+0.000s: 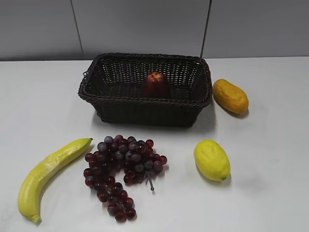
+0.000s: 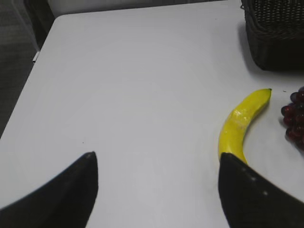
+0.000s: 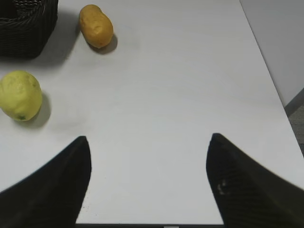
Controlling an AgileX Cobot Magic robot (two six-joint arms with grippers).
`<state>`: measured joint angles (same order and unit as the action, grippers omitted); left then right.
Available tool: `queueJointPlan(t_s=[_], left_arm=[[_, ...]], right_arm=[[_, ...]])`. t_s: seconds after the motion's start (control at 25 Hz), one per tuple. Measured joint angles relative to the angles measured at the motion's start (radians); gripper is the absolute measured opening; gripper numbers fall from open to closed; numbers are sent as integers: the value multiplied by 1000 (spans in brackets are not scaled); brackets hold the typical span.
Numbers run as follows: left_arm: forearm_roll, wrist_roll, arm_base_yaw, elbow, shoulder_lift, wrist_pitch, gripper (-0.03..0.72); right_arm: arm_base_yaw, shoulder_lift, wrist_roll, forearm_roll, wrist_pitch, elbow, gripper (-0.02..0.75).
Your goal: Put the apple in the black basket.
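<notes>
The dark red apple (image 1: 155, 83) stands upright inside the black basket (image 1: 145, 102), near its middle. The basket sits at the back centre of the white table; a corner of it shows in the left wrist view (image 2: 278, 33) and in the right wrist view (image 3: 26, 28). Neither gripper shows in the exterior view. My left gripper (image 2: 156, 159) is open and empty over bare table, left of the banana. My right gripper (image 3: 148, 140) is open and empty over bare table near the front edge.
A yellow banana (image 1: 46, 174) lies front left, also in the left wrist view (image 2: 240, 123). Dark red-purple grapes (image 1: 120, 166) lie in front of the basket. A lemon (image 1: 211, 159) and an orange-yellow mango (image 1: 231, 95) lie to the right, both in the right wrist view.
</notes>
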<state>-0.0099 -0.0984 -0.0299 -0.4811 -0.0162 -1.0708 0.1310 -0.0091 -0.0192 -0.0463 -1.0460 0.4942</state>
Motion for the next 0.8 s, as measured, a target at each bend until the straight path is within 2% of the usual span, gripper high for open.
queueJointPlan(t_s=[0.8], left_arm=[[-38, -43, 0, 7, 0, 15, 579]], right_arm=[[0, 0, 0, 0, 0, 0, 573]])
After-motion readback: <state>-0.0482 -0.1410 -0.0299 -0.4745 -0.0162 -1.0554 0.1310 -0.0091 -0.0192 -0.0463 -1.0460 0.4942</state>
